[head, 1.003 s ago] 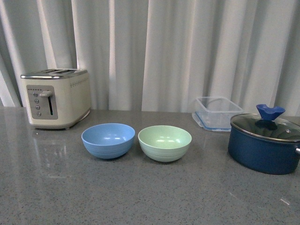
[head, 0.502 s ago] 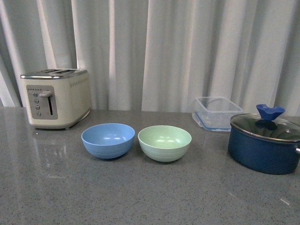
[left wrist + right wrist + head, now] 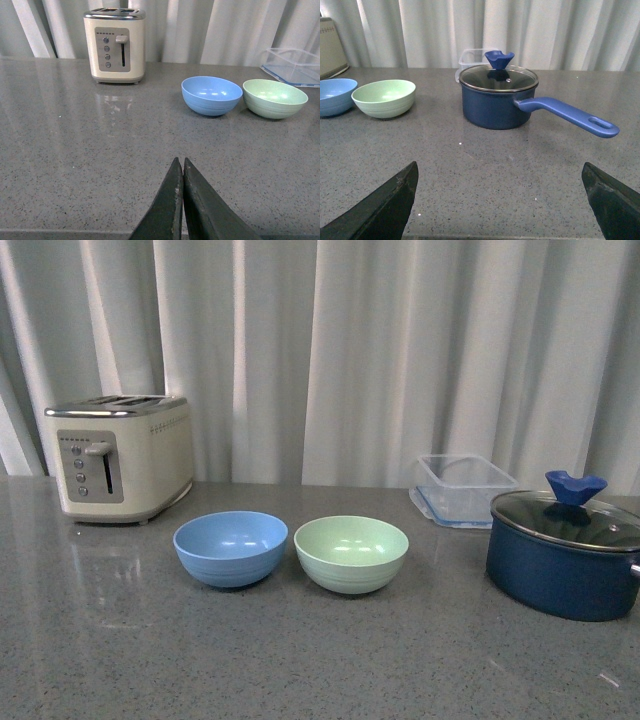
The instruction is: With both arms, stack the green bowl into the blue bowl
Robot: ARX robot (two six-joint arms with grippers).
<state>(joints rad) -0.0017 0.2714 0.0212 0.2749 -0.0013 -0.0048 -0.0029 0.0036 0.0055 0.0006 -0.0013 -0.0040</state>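
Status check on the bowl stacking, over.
Both empty: left pincer shut, right pincer open. Unstacked: green bowl beside blue bowl, apart. Nothing between them.

Left bowl (image 3: 231, 548) just beside right bowl (image 3: 351, 553); toaster (image 3: 118, 455) behind-left, pot (image 3: 560, 570) right, container (image 3: 462, 490) behind pot.

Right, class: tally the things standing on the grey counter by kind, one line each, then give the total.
Bowls: 2 (the green bowl and the blue bowl)
Toaster: 1
Clear container: 1
Lidded pot: 1
Total: 5
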